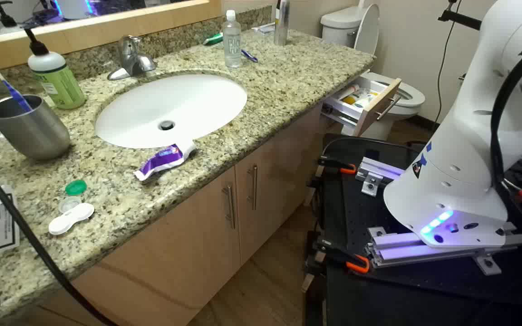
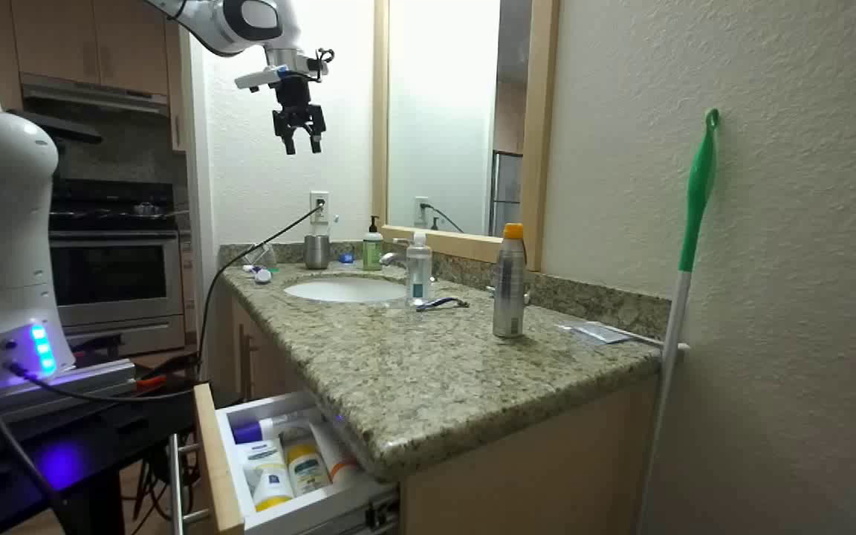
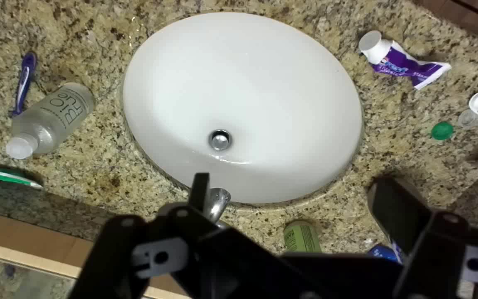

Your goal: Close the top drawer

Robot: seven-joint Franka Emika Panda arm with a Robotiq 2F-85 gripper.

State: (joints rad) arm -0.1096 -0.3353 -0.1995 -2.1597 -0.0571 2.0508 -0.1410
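Top drawer [image 2: 217,461] sits nearest in an exterior view, standing well out from the end of the counter [image 2: 428,379] away from the sink [image 2: 346,291]. Its flat front [image 1: 374,108] and bar handle [image 2: 176,479] run along the counter's front edge, facing outward, so we judge the push goes square to them, in under the stone. Some of the tubes [image 2: 264,468] inside are partly covered by the counter's corner, the drawer's rear end is hidden, and the view's bottom border cuts off the lower front. Farther back, above the sink end, hangs the hand [image 2: 304,147], its fingers [image 3: 396,207] spread wide around nothing. From there our drawer lies far down, toward the opposite end of the counter, and out past its edge; we would expect the hand to come round to the outer face. The wrist view gives us sink and counter but no drawer, and we find the gap between the drawer front and the robot's black stand [image 1: 392,299] hard to make out.
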